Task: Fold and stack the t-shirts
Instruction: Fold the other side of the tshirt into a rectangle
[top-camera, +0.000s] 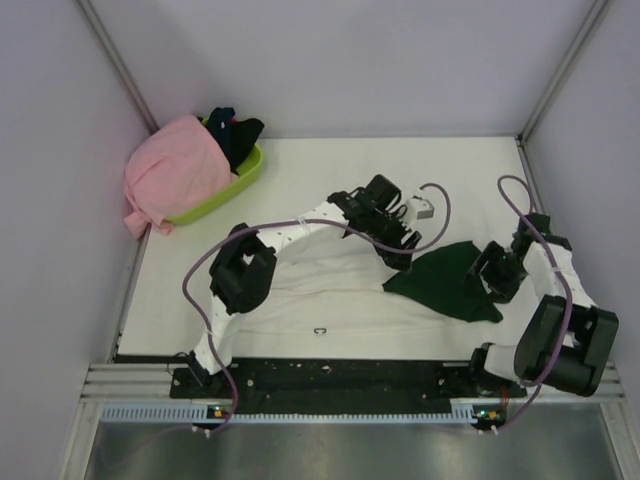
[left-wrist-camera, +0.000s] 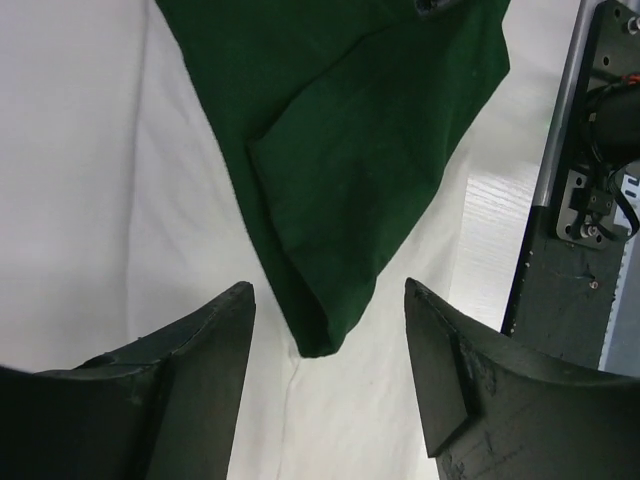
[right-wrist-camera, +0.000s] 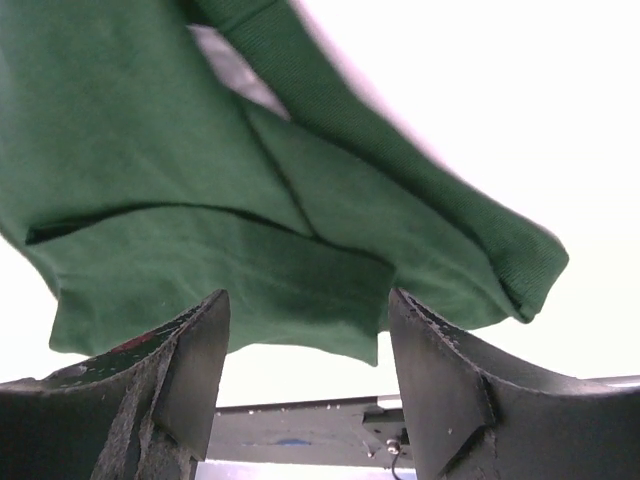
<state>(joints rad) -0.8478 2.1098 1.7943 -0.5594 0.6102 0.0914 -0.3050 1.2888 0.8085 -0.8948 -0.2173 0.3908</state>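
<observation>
White shirt (top-camera: 300, 300) lies spread on the table (top-camera: 400, 170) at 6 o'clock, a green shirt bunched at 4 o'clock.
We see our left gripper (left-wrist-camera: 330, 350) and right gripper (right-wrist-camera: 305, 370) at that green shirt, jaws apart, gripping nothing; a pink shirt (top-camera: 175, 170) drapes over the basket (top-camera: 250, 172) at 10 o'clock.

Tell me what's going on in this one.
Two robot arms are working on a green shirt bunched on the table. The left fingers and right fingers hover open at the green shirt, gripping nothing. A pink shirt drapes over the green basket in the far corner, dark shirts inside.
</observation>
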